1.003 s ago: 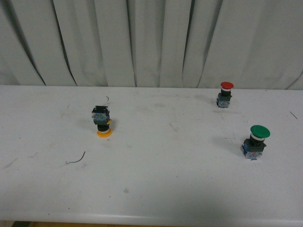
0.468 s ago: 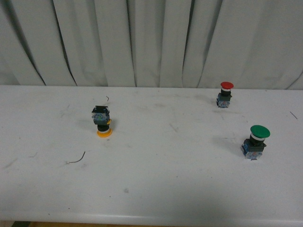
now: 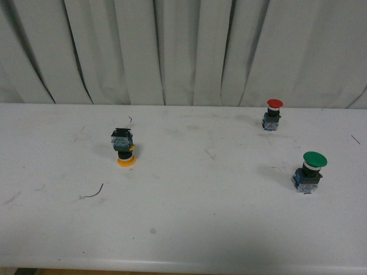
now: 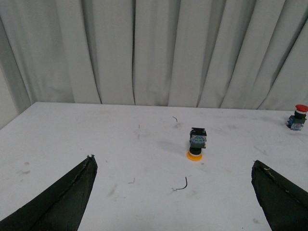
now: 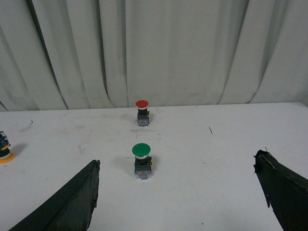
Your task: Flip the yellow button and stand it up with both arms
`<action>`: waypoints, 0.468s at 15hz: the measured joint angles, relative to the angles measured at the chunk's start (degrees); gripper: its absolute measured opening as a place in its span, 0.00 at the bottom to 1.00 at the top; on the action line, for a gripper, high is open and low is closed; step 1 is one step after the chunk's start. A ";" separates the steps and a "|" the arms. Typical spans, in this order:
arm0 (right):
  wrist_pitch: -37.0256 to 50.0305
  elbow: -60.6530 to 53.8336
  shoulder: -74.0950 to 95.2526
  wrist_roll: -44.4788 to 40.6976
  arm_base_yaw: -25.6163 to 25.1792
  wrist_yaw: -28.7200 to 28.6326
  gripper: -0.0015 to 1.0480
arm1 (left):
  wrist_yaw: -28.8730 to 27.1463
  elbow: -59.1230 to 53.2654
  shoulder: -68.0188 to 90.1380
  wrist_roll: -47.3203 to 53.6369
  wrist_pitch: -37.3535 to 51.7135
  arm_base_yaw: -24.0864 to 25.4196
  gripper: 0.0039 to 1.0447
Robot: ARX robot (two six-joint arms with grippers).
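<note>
Yellow button (image 3: 124,149) is sitting cap-down on the counter's (image 3: 189,229) left side | left hand (image 4: 173,160) is gaping wide, gripping nothing | right hand (image 5: 177,158) is gaping wide, likewise unloaded.

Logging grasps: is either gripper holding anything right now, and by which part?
Nothing. Left gripper and right gripper are open and empty; the yellow button sits cap-down on the table, untouched.

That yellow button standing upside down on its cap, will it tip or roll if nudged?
Probably tips easily: the yellow button balances on its cap, bulkier block on top. Once down, the round cap may let it roll.
</note>
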 joint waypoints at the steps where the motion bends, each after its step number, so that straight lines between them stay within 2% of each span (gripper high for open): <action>1: -0.04 0.00 0.00 0.00 0.00 0.00 0.94 | -4.98 2.19 1.81 -2.16 -7.41 -2.10 0.94; 2: -0.02 0.00 0.00 0.00 0.00 0.00 0.94 | -13.22 6.36 9.05 -6.80 -13.70 -6.19 0.94; 3: 0.04 0.00 0.00 0.00 0.00 -0.02 0.94 | -16.35 7.74 12.00 -8.94 -12.50 -7.63 0.94; 5: 0.02 0.00 0.00 0.00 0.00 -0.02 0.94 | -16.79 9.46 17.97 -10.34 -3.85 -7.43 0.94; 7: -0.02 0.00 0.00 0.00 0.00 0.00 0.94 | -11.34 10.80 32.30 -9.25 10.19 -6.27 0.94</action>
